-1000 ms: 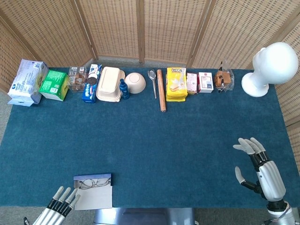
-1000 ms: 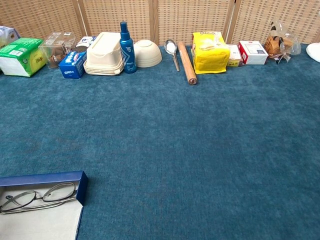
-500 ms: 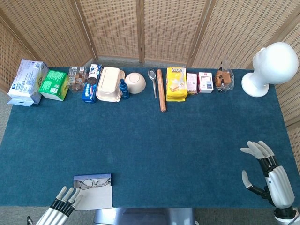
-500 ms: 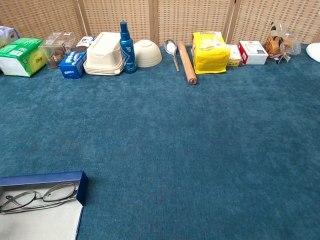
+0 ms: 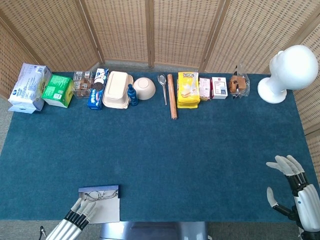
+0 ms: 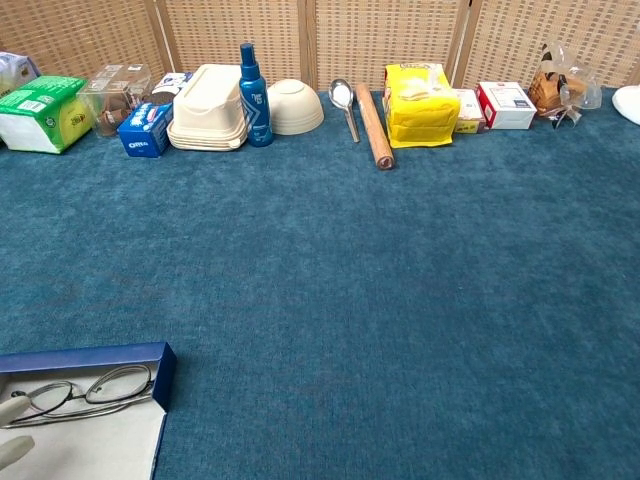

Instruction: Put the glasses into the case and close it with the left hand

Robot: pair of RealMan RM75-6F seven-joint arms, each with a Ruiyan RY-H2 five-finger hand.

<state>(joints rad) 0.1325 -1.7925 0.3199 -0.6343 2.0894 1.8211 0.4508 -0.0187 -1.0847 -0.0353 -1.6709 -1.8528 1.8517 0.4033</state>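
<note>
A blue glasses case (image 5: pixel 99 190) (image 6: pixel 160 366) lies open at the table's front left edge, its pale lid flap (image 5: pixel 105 210) (image 6: pixel 95 445) spread flat toward me. Thin-rimmed glasses (image 5: pixel 98 195) (image 6: pixel 80 391) rest inside the case. My left hand (image 5: pixel 77 218) reaches in from the front edge, fingers straight and together, tips at the flap's left side; a fingertip (image 6: pixel 10 452) shows at the chest view's lower left corner. My right hand (image 5: pixel 294 187) hovers open at the front right, fingers spread, holding nothing.
Along the back edge stand tissue packs (image 5: pixel 30 86), a green box (image 5: pixel 57 89), a cookie pack (image 5: pixel 96 90), a beige lunch box (image 5: pixel 117 89), a blue bottle (image 6: pixel 253 83), a bowl (image 5: pixel 144 88), a spoon (image 5: pixel 162 86), a rolling pin (image 5: pixel 171 96), yellow snacks (image 5: pixel 188 89), small boxes (image 5: pixel 219 87) and a white mannequin head (image 5: pixel 287 71).
My left hand has moved right and forward onto the lid flap's edge. My right hand has drawn back toward the front right corner, still spread.
</note>
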